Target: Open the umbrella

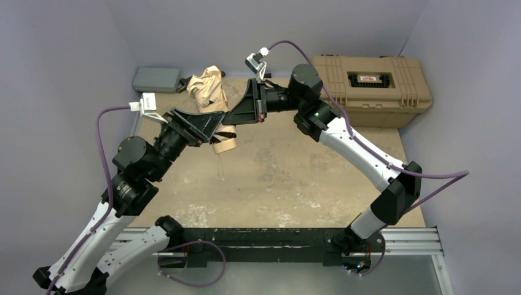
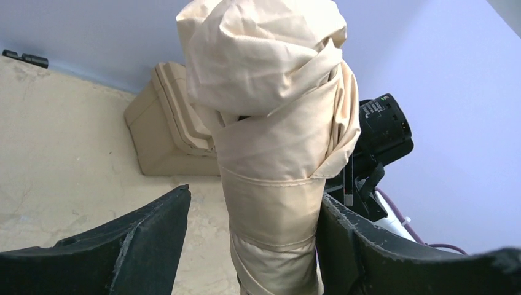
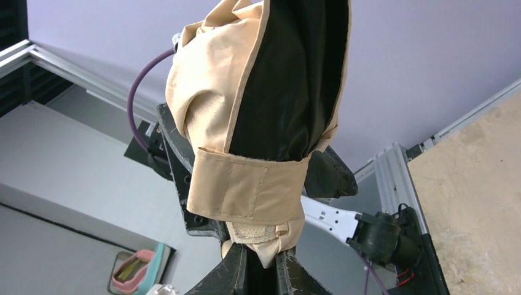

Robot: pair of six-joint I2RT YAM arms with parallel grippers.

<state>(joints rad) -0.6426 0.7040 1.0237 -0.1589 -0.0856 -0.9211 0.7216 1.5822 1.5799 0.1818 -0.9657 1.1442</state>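
Plainly cannot read any writing. Can make out a small red-and-white label [image 1: 368,79] on the lid of the tan toolbox [image 1: 332,86] at the far right of the table [image 1: 295,178], but too small to tell; likewise white print on a black motor housing [image 2: 384,126] in the left wrist view.

Reaches from the near left with the left arm, forearm angled far and rightward. Keeps the left gripper [image 1: 216,125] [image 2: 252,203] spread around the umbrella [image 1: 209,87] [image 2: 270,123] [image 3: 246,184], one finger [image 2: 350,239] against the fabric, the other [image 2: 156,236] clear of it.

Arches up from the near right with the right arm, wrist turned left. Pinches the right gripper [image 1: 241,114] [image 3: 261,261] closed on the cream strap end of the bundle.

Finds the umbrella folded, band-wrapped, raised above the far middle of the table between both grippers, cream handle [image 1: 225,145] pointing near.
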